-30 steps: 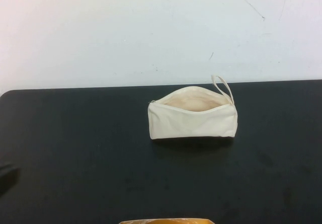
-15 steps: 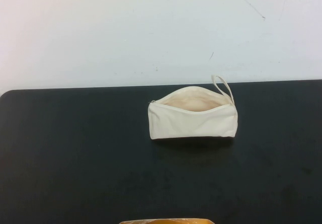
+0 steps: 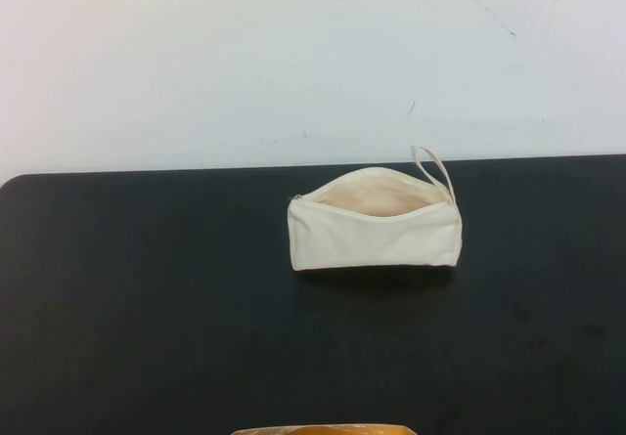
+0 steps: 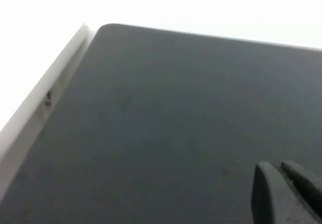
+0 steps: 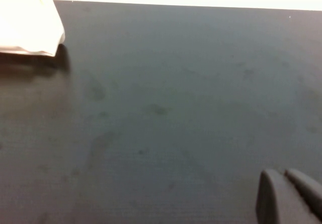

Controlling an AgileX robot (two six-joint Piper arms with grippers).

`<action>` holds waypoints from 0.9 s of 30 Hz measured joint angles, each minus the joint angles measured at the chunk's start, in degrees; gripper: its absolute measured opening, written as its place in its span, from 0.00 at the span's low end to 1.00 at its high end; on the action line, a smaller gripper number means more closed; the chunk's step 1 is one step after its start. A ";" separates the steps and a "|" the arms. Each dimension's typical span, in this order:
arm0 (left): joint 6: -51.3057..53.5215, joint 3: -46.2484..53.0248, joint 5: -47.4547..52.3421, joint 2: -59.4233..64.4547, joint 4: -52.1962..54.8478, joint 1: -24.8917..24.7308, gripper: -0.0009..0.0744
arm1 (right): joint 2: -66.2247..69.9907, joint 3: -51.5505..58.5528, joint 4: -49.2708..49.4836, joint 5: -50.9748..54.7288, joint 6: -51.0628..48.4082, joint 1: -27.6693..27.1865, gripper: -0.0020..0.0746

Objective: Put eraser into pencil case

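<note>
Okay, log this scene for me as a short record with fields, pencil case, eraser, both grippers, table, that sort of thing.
pencil case: cream pouch on the table, zip open, beige lining showing, loop strap at its right end
eraser: not visible in any view
left gripper: above bare table, fingers together, holding nothing
right gripper: above bare table, fingers together, holding nothing, pencil case off at the frame corner
table: black, matte

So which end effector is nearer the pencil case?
Likely the right end effector: its wrist view catches the pencil case corner; the left end effector sees only table.
</note>
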 joint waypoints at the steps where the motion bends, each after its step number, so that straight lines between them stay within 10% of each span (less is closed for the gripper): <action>1: 0.91 0.11 -0.12 0.00 0.00 0.00 0.01 | 0.00 0.00 0.00 0.00 0.00 0.00 0.02; 27: 2.92 0.09 0.78 0.00 -0.20 0.00 0.01 | -0.10 0.00 0.00 0.00 0.09 0.00 0.02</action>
